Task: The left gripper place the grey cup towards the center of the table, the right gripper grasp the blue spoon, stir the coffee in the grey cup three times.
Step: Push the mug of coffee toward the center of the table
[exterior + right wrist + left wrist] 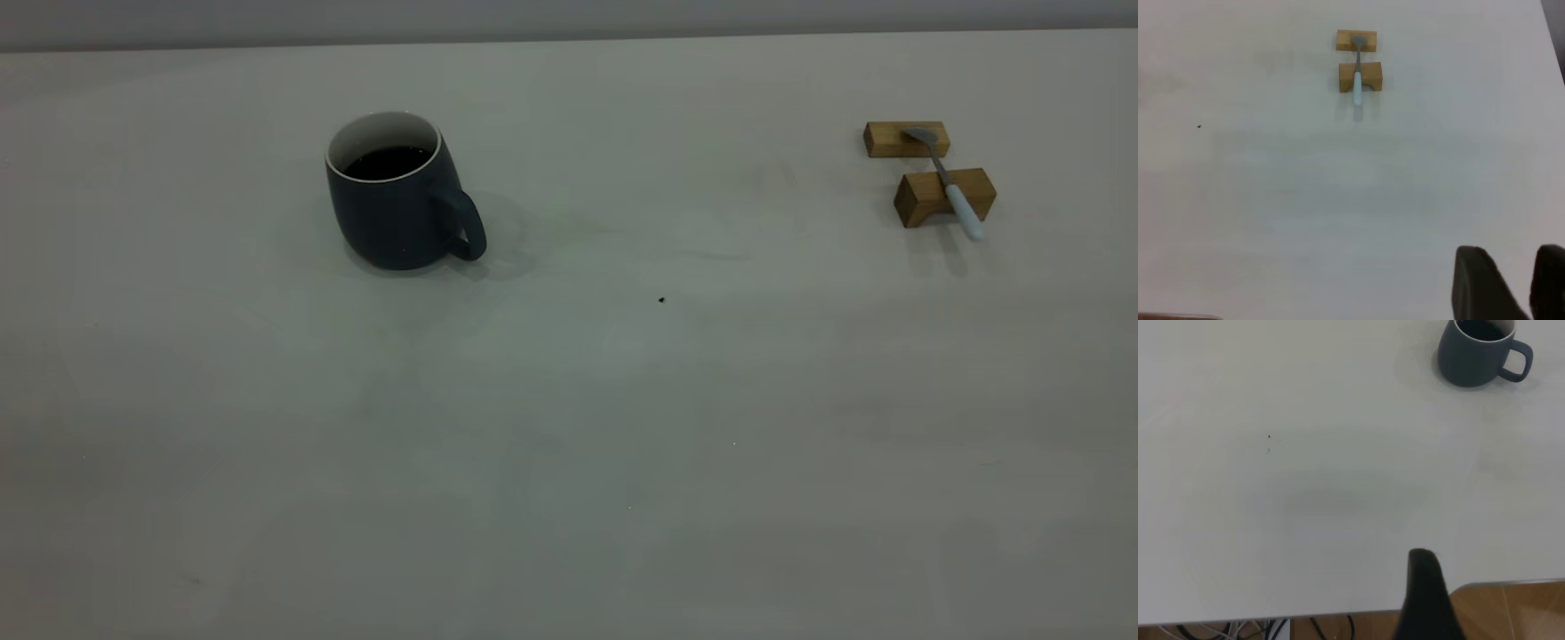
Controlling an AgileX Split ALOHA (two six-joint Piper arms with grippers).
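The grey cup (400, 194) stands upright on the table (569, 427) at the left, its handle turned to the right, with dark coffee (388, 162) inside. In the left wrist view the grey cup (1479, 353) is far off, and only a black part of my left gripper (1425, 587) shows, over the table's near edge. The blue spoon (948, 180) lies across two wooden blocks at the far right. In the right wrist view the blue spoon (1357, 73) is far ahead. My right gripper (1513, 257) is open, with bare table between its fingers.
Two tan wooden blocks (907, 140) (933, 197) carry the spoon. A tiny dark speck (661, 300) marks the table's middle. Wooden floor (1511, 613) and cables (1238, 630) show past the table's near edge. Neither arm appears in the exterior view.
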